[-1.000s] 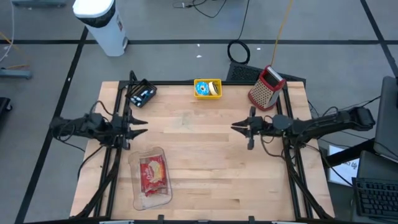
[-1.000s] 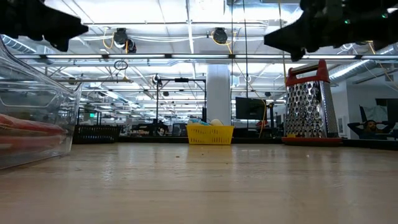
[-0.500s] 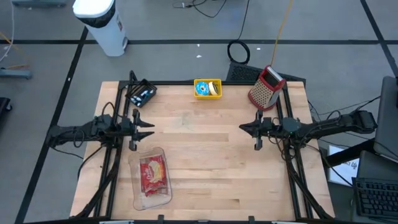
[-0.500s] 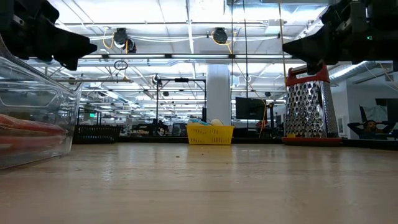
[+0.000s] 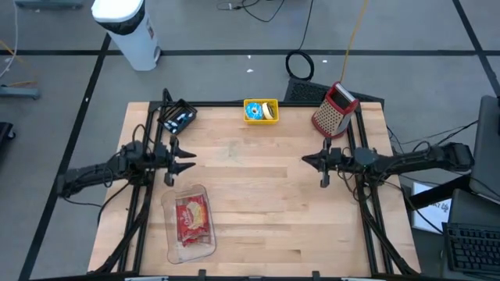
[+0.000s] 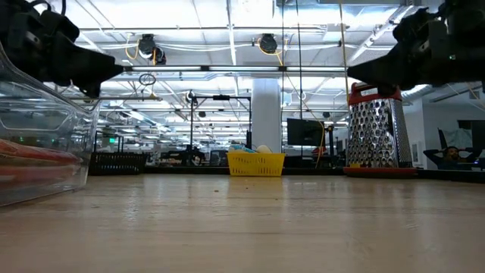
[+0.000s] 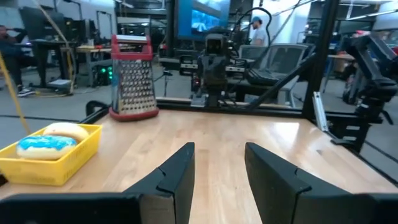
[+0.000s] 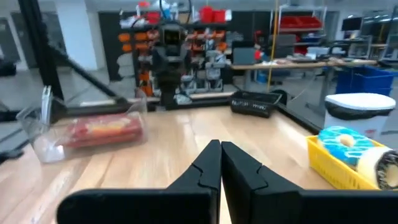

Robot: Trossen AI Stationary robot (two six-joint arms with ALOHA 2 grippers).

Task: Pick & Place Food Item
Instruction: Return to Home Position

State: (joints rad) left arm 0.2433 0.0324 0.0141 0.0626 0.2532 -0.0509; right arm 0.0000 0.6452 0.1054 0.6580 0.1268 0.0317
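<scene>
A yellow basket (image 5: pixel 260 110) at the table's far edge holds a blue-iced donut (image 7: pixel 37 144) and a pale pastry (image 8: pixel 379 167). Near the front left lies a clear plastic container (image 5: pixel 191 224) with a red food item (image 8: pixel 102 129) inside. My left gripper (image 5: pixel 190 159) hovers open and level over the table's left side, just beyond the container, with nothing between its fingers (image 7: pixel 177 171). My right gripper (image 5: pixel 305 160) hovers shut and level over the right side, holding nothing.
A metal grater with a red handle (image 5: pixel 334 109) stands at the far right corner, and a black object (image 5: pixel 178 117) lies at the far left corner. Bare wood (image 5: pixel 250 179) stretches between the two grippers. A white bin (image 5: pixel 129 27) stands on the floor beyond the table.
Both grippers have sunk closer to the table. My left arm has swung so that its gripper went a little toward the table's right. My right gripper has drawn back toward the table's right edge.
</scene>
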